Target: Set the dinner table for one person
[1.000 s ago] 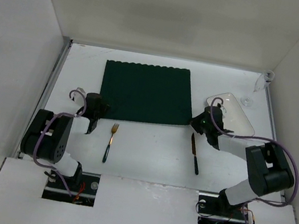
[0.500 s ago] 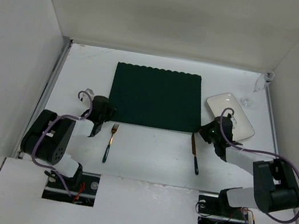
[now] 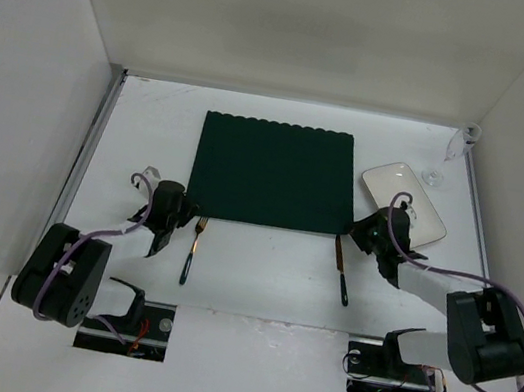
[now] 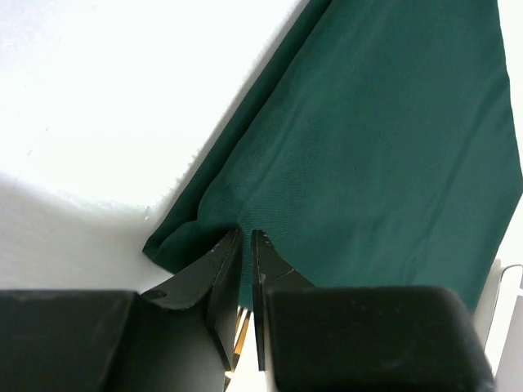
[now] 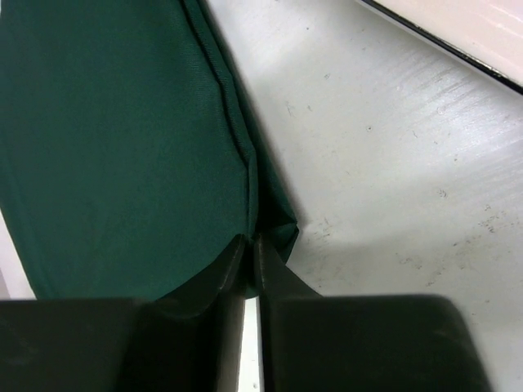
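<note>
Both arms reach low and forward from the bottom of the top view. The left arm (image 3: 66, 268) is folded up in the lower left, its big elbow block near the bottom edge and its forearm angling up and right to the left gripper (image 3: 179, 208), left of centre. The right arm (image 3: 476, 333) pretty much mirrors it in the lower right, with its forearm running up and left to the right gripper (image 3: 362, 232). In the wrist views, each pair of fingers is squeezed down to a sliver of a gap, nipping a corner of the green placemat (image 3: 274, 173) at the tips.
</note>
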